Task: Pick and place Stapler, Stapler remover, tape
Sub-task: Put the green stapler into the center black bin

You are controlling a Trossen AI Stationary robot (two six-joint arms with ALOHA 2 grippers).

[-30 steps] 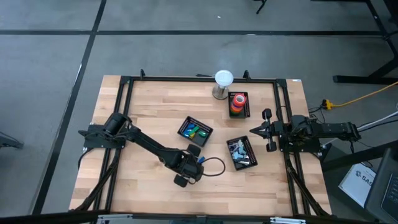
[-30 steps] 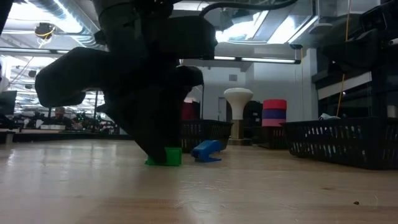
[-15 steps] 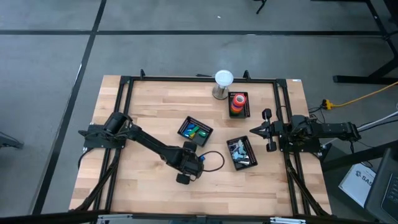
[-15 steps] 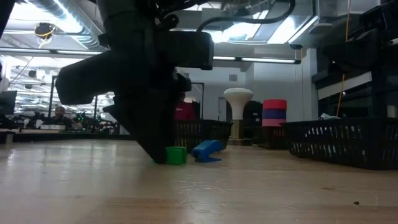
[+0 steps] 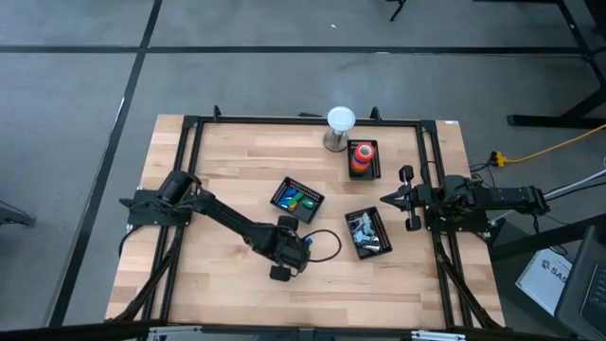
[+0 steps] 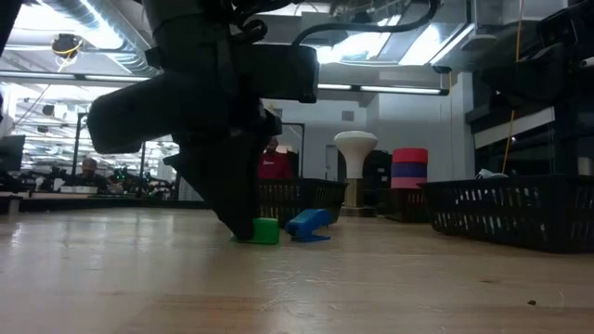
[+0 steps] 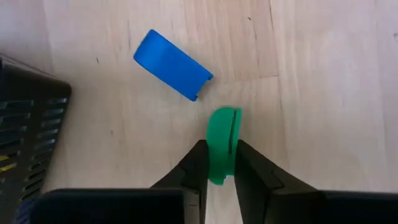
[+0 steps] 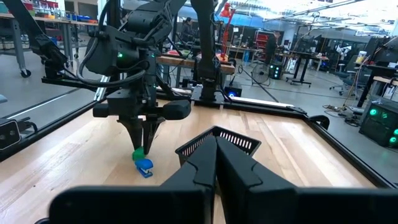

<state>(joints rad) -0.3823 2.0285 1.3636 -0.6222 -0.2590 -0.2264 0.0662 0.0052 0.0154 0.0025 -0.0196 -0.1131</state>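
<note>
Left tool [image 7: 219,169] has closed on green item [image 7: 221,143].

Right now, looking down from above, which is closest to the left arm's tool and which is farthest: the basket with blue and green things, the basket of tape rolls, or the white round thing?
From the left tool:
1. Basket of blue and green things, mid-table, just beyond it.
2. Basket of tape rolls, farther back, toward the right arm's side.
3. White round thing, at the back edge.

The high view looks straight down on the whole table [image 5: 227,161]; the low view looks level across it from its surface. Both wrist views share the green block [image 7: 221,144] with the low view, the left from close above, the right from across the table.
</note>
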